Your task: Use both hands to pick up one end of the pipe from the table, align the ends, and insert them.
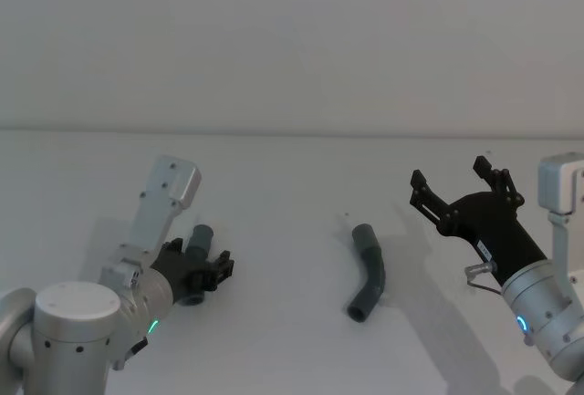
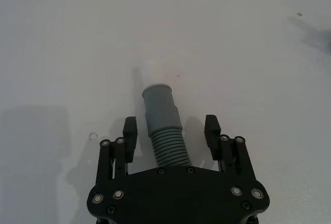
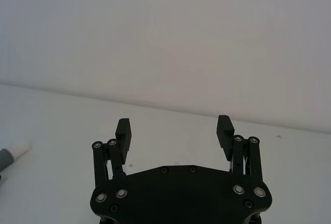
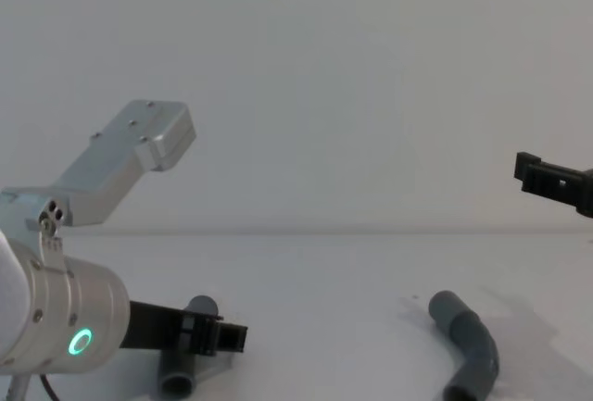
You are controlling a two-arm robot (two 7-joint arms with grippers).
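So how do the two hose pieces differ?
The left hose piece lies between the open fingers of the left tool, not gripped; the middle hose piece lies alone, the open right tool raised apart from it. The middle one is bent; the left one's visible part looks straight. Both are grey and rest on the table.

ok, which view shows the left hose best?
Left wrist view: the hose lies inside the open left gripper, cuff and ribs plain. Head and chest views: half hidden by that gripper. Right wrist: maybe its white tip.
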